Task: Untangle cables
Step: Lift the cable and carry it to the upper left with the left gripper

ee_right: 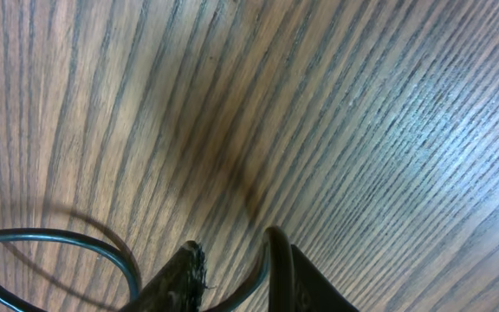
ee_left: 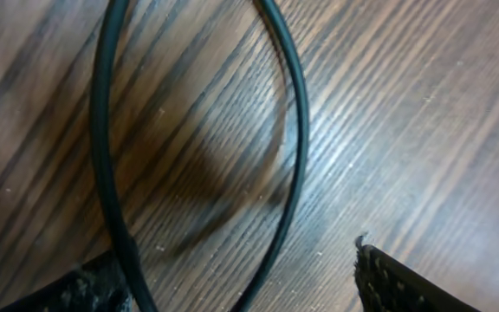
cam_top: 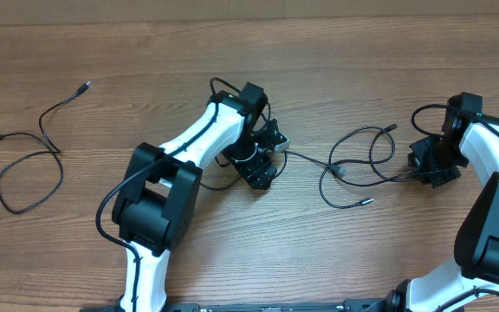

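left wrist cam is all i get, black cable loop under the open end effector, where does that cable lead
observer: overhead, a strand leaves the left end effector and runs right into the tangled cables.
operator: any cable lying free
observer: yes, one lone cable lies apart at the far left of the table.
operator: where's the other arm
observer: the right end effector sits at the tangle's right edge. Its wrist view shows a black cord between its jaws.
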You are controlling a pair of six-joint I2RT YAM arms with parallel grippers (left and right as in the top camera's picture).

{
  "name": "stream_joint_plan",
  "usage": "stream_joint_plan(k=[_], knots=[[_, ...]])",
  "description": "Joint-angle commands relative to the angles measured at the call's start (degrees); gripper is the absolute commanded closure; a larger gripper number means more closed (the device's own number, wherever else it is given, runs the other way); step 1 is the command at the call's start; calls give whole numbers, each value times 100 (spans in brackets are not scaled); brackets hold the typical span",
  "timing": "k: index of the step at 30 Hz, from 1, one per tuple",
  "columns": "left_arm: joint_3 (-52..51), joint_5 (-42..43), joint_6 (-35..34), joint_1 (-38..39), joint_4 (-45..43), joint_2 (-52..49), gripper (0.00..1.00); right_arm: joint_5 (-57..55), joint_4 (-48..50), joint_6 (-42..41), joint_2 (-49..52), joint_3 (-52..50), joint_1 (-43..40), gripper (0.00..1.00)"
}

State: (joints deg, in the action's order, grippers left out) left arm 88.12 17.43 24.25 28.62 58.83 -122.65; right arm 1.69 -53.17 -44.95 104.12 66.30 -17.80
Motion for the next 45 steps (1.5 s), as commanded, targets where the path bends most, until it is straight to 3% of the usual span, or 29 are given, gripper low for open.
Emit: stream_joint_plan(k=[1, 4, 7, 11, 14, 22, 25, 33, 38, 45], knots=[[-181, -968, -391, 234, -57, -251, 21, -9, 20, 9, 39, -35, 15, 71], [-181, -1355, -688, 409, -94, -251, 24, -9, 20, 9, 39, -35, 15, 71], [-181, -1665, -977, 538, -173, -251, 34, -9, 20, 9, 39, -35, 15, 67], [-181, -1661, -975, 557, -258, -251, 75, -9, 22, 9, 39, -35, 15, 66], [-177, -1755, -975, 542, -258, -249, 95, -11, 24, 9, 39, -35, 15, 67], [413, -3204, -1921, 542, 122, 142, 96, -11, 42, 9, 39, -35, 15, 69], [800, -3512, -2306, 538, 199, 527, 96, -11, 31, 9, 39, -35, 15, 82], [1451, -4476, -3171, 323, -46, 1792, 96, -7, -9, 9, 39, -35, 15, 93], [1451, -5117, -3720, -149, -258, 2352, 96, 17, -83, 7, 39, -35, 17, 95], [1443, -5051, -4524, -1314, -184, 2354, 96, 385, -136, 7, 39, -35, 17, 96]])
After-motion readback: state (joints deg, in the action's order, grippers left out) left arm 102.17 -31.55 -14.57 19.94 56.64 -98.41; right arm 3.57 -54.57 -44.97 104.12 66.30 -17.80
